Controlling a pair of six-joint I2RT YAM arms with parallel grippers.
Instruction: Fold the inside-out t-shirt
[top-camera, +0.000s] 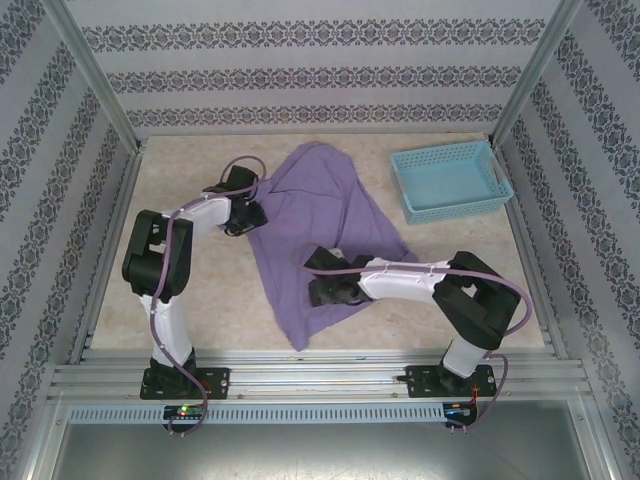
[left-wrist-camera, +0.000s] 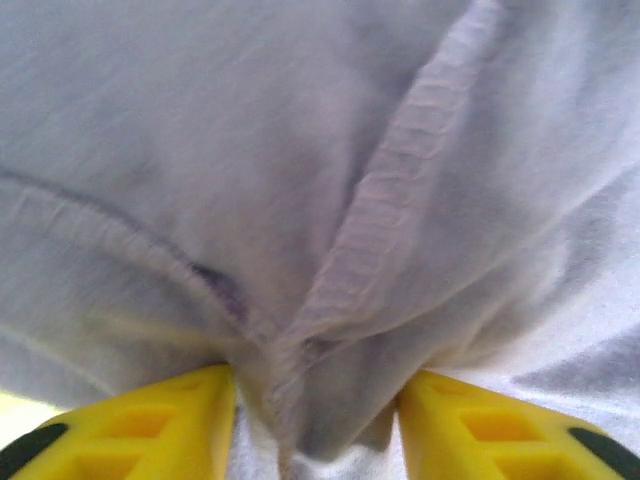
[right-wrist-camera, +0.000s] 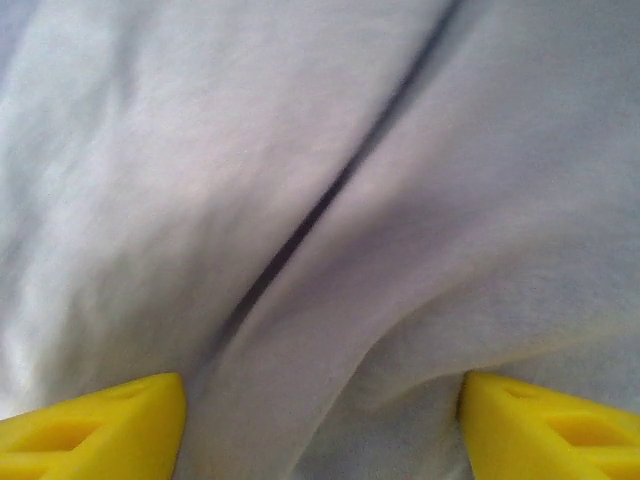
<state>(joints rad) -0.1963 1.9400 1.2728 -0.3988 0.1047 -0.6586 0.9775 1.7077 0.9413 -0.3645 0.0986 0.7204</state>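
shirt (top-camera: 315, 200): crumpled on counter (top-camera: 450, 260), no folds yet
L gripper (left-wrist-camera: 318, 410): closing on bunched seam
R gripper (right-wrist-camera: 322, 410): spread over cloth
to do: flatten + all folds

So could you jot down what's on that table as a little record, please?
garment: lavender-purple cotton t-shirt, crumpled, mid-table
container: light blue plastic lattice basket, far right corner, apart from the shirt
left gripper: closing on bunched cloth at the shirt's left edge
right gripper: open, over the shirt's near part
surface: beige speckled table
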